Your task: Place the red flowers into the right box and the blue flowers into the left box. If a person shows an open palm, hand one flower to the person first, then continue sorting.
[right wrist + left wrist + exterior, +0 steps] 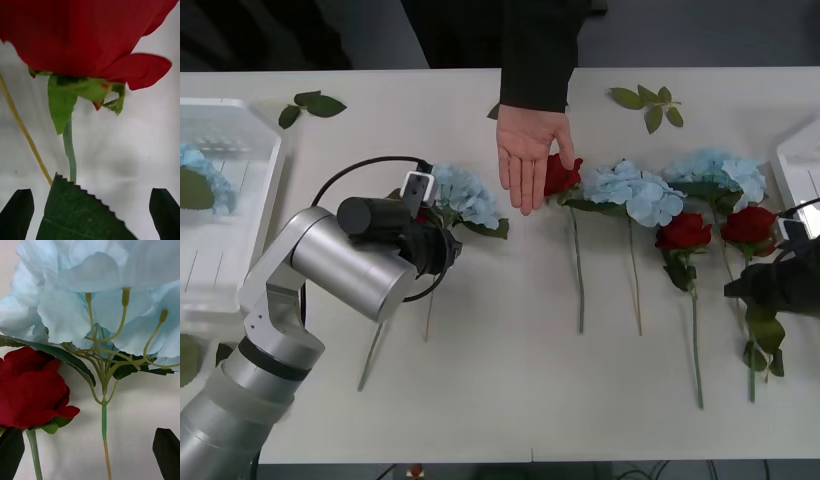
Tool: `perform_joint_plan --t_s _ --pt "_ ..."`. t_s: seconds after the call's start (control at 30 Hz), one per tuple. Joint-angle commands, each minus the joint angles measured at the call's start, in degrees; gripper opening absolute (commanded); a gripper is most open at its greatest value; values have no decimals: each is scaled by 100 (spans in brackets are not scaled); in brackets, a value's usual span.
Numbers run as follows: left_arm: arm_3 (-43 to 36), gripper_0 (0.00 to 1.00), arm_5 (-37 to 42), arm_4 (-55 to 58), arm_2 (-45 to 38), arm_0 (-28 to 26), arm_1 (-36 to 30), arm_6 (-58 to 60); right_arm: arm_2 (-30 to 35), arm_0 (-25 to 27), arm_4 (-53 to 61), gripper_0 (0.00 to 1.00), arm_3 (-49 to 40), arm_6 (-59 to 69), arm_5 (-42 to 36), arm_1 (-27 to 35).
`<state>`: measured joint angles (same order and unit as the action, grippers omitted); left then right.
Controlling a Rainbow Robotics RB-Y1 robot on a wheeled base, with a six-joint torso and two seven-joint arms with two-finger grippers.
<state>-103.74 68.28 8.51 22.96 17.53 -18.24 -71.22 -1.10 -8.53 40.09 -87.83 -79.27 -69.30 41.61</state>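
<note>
No writing shows. On the desk (510,400), red flowers (684,234) and blue flowers (635,190) lie heads at 12 o'clock, stems toward 6. The open palm (530,150) reaches in. Left hand (90,455) spread at a hydrangea stem; right hand (90,213) spread at a rose.

Between the black fingers (167,450) of the left arm lies a pale sky-blue hydrangea (105,292) on a green and yellowish stem, a deep-red rose (32,390) beside it. Between the right arm's black fingers (165,213) sits a red rose (86,33) above a dark green saw-edged leaf (78,217). The bench (510,380) is white.
</note>
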Motion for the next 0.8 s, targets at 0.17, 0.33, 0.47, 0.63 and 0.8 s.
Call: perform_joint_plan --t_s 0.17,0.33,0.47,0.63,0.8 --pt "-121 100 -42 -60 -90 31 -30 -269 31 -52 -97 80 91 -141 128 -74" --pt "-112 100 -42 -51 -134 31 -30 -269 31 -52 -159 65 91 -115 128 -109" --pt "-121 100 -42 -51 -160 31 -30 -269 31 -52 -185 15 91 -106 128 -135" --pt "-121 100 -42 -51 -213 31 -30 -305 31 -52 -185 4 82 -97 128 -153" --pt "-121 100 -42 -42 -248 31 -30 -331 31 -52 -185 0 82 -97 128 -171"
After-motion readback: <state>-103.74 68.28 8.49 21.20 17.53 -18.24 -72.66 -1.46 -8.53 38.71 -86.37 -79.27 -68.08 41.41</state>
